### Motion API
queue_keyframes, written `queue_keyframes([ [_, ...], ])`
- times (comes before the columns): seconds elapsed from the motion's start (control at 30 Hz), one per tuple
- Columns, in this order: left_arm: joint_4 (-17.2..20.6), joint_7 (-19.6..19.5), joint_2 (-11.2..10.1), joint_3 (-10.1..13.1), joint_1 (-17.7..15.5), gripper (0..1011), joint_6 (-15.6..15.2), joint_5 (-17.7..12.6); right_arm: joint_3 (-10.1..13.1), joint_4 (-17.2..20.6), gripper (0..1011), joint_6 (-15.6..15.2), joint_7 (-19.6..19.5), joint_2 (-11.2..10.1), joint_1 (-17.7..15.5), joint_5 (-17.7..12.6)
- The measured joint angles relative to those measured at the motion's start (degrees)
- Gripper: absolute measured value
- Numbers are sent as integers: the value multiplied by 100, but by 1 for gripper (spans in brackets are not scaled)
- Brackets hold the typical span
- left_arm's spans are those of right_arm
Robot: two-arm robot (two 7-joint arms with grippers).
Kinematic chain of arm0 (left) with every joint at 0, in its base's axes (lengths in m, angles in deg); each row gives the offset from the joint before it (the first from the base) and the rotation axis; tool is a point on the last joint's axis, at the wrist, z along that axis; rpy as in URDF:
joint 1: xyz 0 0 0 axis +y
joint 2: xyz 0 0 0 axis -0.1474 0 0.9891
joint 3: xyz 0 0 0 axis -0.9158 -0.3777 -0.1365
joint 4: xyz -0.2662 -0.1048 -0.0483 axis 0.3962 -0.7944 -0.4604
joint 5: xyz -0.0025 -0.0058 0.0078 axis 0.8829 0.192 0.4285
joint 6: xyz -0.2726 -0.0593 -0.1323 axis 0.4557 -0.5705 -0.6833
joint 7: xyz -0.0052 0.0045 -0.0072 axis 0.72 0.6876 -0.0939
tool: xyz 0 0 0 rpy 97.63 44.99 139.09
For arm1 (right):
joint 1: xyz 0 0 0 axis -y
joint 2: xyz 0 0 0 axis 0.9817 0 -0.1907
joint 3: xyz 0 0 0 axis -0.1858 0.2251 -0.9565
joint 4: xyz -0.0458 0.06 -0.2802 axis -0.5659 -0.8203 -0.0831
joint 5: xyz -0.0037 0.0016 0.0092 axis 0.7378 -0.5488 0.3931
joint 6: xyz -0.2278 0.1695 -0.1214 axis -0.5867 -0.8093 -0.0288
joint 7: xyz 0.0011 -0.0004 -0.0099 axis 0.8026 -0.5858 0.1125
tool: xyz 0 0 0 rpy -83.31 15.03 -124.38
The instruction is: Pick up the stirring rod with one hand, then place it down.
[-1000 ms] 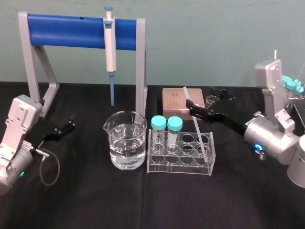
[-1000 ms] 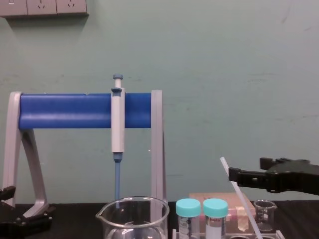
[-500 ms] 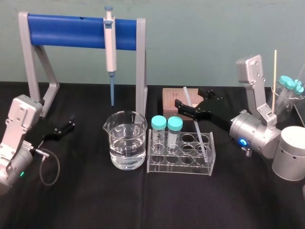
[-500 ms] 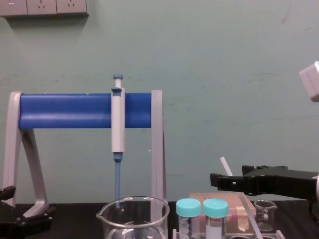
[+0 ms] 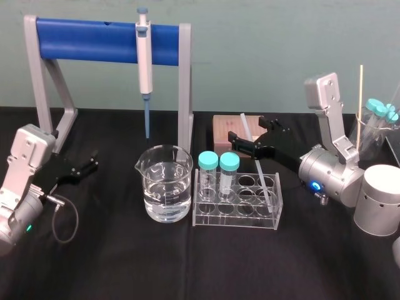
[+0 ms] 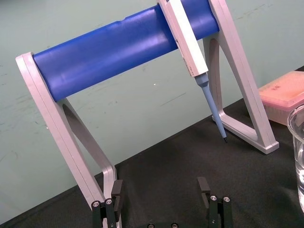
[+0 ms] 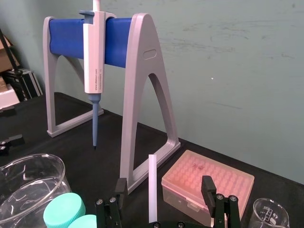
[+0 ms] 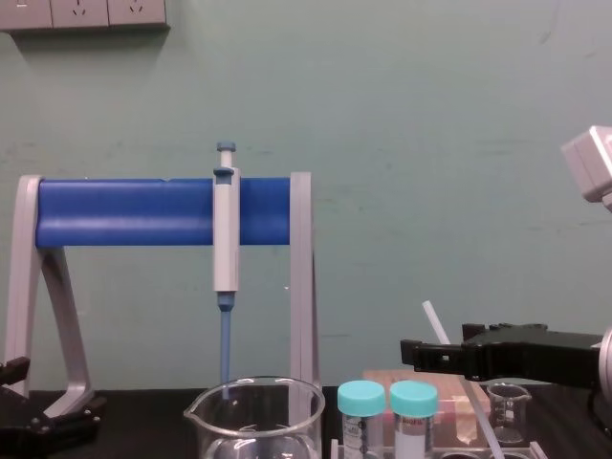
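The stirring rod [image 7: 152, 187] leans nearly upright in the clear rack [image 5: 237, 210]. Its upper part is between the wide-open jaws of the right hand [image 5: 249, 134]. The left hand [image 5: 91, 163], also open, is parked well apart.

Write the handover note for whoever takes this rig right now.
Right gripper: open, one finger on each side of the stirring rod, with no grip on it.
Left gripper: open, parked low at the far left.
Rod: leaning in the right end of the clear tube rack.
Done: the approach to the rod.
Left: close on the rod, lift it out, place it down.
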Motion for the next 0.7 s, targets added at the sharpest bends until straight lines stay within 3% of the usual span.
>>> queue_keyframes([
  [0.23,0,0,0,0,0,1000,0,0,0,4,984,0,-3,-2,-3,-10],
  [0.5,0,0,0,0,0,1000,0,0,-4,4,805,0,-3,-6,-5,-22],
  [0.7,0,0,0,0,0,1000,0,0,-5,4,596,1,-3,-9,-5,-30],
])
